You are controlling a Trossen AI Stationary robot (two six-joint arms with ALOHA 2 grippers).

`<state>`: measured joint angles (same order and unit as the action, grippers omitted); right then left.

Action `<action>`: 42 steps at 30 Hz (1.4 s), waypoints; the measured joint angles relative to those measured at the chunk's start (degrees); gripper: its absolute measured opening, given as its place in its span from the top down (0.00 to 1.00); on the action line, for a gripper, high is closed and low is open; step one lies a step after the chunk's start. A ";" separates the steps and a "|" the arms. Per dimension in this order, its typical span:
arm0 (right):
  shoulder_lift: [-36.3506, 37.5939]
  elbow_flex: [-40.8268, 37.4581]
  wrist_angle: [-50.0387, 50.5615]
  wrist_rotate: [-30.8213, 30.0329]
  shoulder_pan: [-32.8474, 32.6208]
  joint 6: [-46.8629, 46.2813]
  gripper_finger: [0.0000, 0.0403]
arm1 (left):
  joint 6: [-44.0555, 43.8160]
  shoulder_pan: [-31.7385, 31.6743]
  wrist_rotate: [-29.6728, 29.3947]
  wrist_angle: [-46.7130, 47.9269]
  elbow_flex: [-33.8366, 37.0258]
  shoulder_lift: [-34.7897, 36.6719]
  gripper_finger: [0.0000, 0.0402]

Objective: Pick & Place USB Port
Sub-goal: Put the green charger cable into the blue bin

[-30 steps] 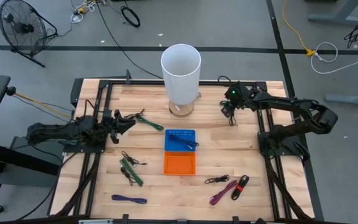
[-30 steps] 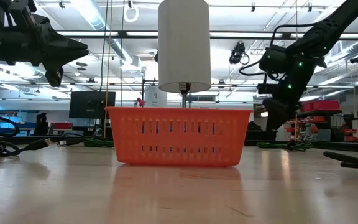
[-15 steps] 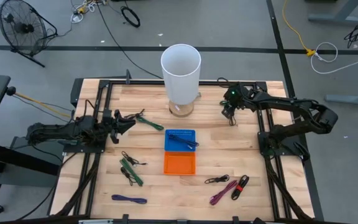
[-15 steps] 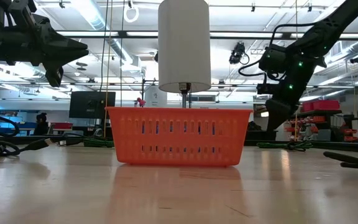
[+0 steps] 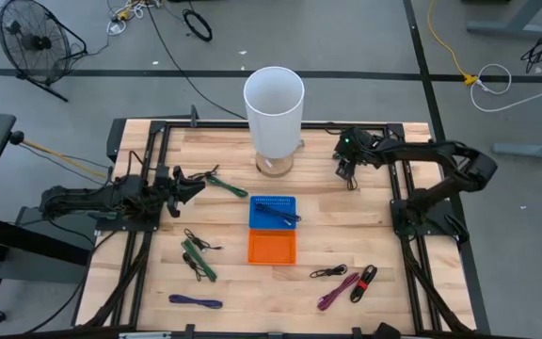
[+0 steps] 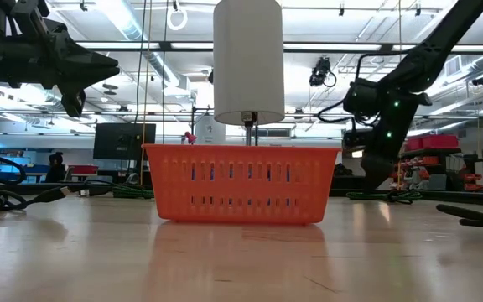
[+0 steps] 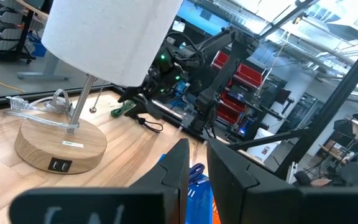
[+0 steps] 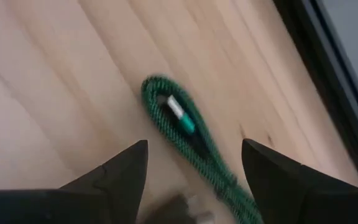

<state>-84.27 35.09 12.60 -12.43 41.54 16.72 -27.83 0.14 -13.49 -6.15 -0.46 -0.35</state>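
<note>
A coiled green USB cable (image 8: 191, 140) with a silver plug (image 8: 174, 107) lies on the wood near the table's far right corner. It also shows in the left wrist view as a green cable (image 7: 124, 110). My right gripper (image 8: 194, 171) hangs over it, pointing down, open, with one finger on each side of the coil and clear of it. In the high view the right gripper (image 5: 349, 174) is right of the lamp. My left gripper (image 5: 194, 185) waits at the table's left, level and open by a narrow gap. The blue basket (image 5: 273, 211) and the orange basket (image 5: 272, 247) stand mid-table.
A white-shaded lamp (image 5: 274, 104) on a wooden base stands at the far middle. Other cables lie about: a green cable (image 5: 226, 184) by the left gripper, green and black cables (image 5: 199, 254), a purple cable (image 5: 196, 301), and black, pink and red cables (image 5: 346, 281). A dark frame rims the table.
The right gripper has sunk a little toward the table and the green cable, and its arm's elbow has drawn in toward the table. It has stayed open. The left arm and all the cables have kept still.
</note>
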 joint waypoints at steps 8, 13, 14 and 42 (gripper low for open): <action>-3.37 0.23 -1.75 -0.93 -2.20 3.48 0.46 | 0.01 0.00 -0.03 0.00 0.00 0.02 0.85; -4.85 0.35 -0.06 -0.08 -2.29 2.99 0.77 | 0.02 0.00 -0.01 0.00 0.00 -0.01 0.85; -4.95 0.37 -0.04 -0.52 -2.15 2.69 0.86 | 0.04 0.01 -0.01 0.00 0.01 -0.01 0.85; 12.84 17.64 37.15 1.00 -18.73 -10.17 1.00 | 0.01 -0.02 -0.01 0.02 -0.01 -0.01 0.85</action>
<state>-71.43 52.73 49.75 -11.43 22.81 6.54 -27.81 0.12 -13.50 -6.13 -0.47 -0.36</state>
